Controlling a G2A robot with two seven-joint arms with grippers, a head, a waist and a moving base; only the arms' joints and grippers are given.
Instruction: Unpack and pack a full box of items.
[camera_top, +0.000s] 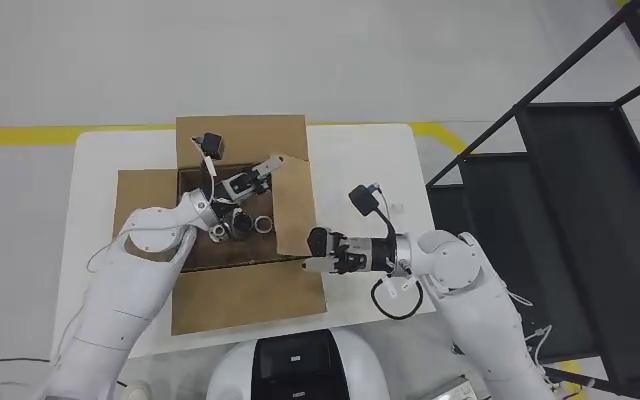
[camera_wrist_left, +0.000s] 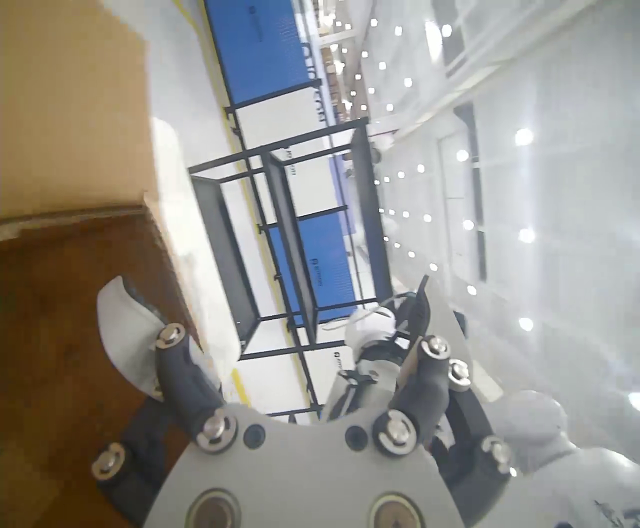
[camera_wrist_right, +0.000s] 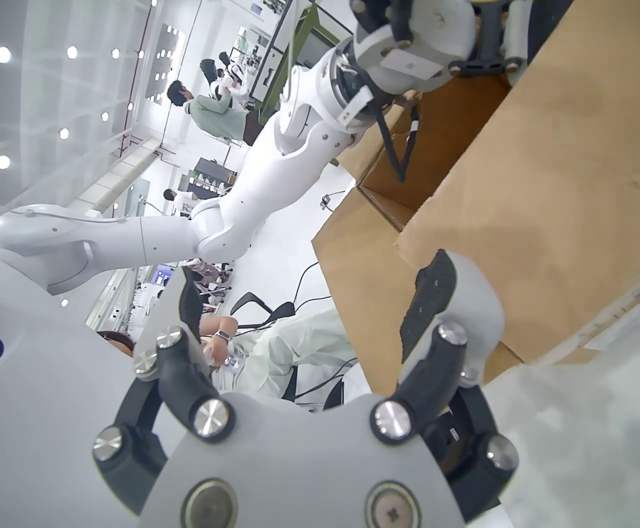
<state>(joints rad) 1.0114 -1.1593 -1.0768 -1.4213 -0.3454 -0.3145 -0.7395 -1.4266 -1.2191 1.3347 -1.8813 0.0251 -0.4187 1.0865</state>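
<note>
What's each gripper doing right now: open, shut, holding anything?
Left gripper: open, holding nothing.
Right gripper: open, holding nothing, beside the box flap.

**A:** Where is the left arm?

**B:** In the top view the left arm comes up from 7 o'clock and bends at the elbow. The left gripper sits at 10 o'clock from centre, pointing toward 2 o'clock and spread wide.

**A:** And the right?

**B:** The right arm enters from 5 o'clock, its forearm lying level and aimed at 9 o'clock. The right gripper is just off centre toward 6 o'clock, also spread apart.
</note>
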